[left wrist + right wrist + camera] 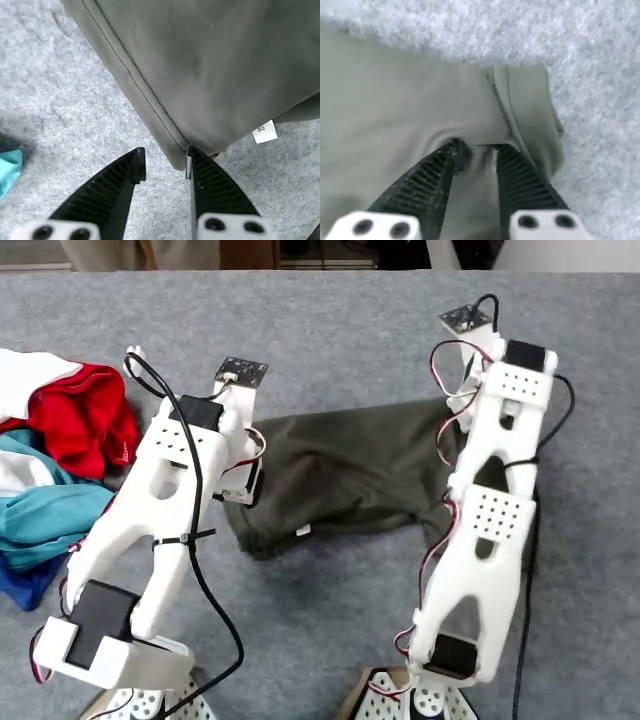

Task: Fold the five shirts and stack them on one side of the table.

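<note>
Folding of the olive shirt (350, 475) is judged to be barely begun: it lies spread and rumpled mid-bench, between the arms. The left hand (165, 155) is held apart, one finger touching the hem corner; the right hand (479, 149) is narrowly apart, pressed onto cloth by a hemmed edge. Next, both must be closed on cloth and one side carried across evenly. A pile (60, 470) of unfolded shirts is noted beside the left arm. The bench (330, 330) is covered in grey felt-like material; little of the room is seen.

The dark olive shirt (350, 475) lies spread and wrinkled at the counter (330, 330) centre, and a crumpled pile (60, 470) of red, white, teal and blue shirts occupies its left edge.
</note>
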You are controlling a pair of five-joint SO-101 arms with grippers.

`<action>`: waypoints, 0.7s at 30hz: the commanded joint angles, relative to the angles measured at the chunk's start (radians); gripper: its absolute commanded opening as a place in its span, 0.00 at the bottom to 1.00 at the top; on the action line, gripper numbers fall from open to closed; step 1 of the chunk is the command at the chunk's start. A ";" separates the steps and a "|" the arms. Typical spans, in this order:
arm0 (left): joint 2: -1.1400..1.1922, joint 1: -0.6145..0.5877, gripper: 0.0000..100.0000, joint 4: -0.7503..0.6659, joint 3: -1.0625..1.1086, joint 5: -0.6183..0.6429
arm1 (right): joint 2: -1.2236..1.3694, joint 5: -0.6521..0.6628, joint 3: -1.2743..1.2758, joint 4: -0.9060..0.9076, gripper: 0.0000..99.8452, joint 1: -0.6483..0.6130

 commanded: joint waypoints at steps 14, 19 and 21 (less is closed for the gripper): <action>-0.004 -0.008 0.15 -0.003 -0.002 0.006 | 0.097 -0.005 -0.363 0.005 0.01 -0.002; -0.004 -0.008 0.15 -0.003 -0.002 0.006 | 0.097 -0.026 -0.363 -0.026 0.01 0.008; -0.004 -0.008 0.15 -0.003 -0.002 0.008 | 0.097 -0.026 -0.363 -0.029 0.02 0.007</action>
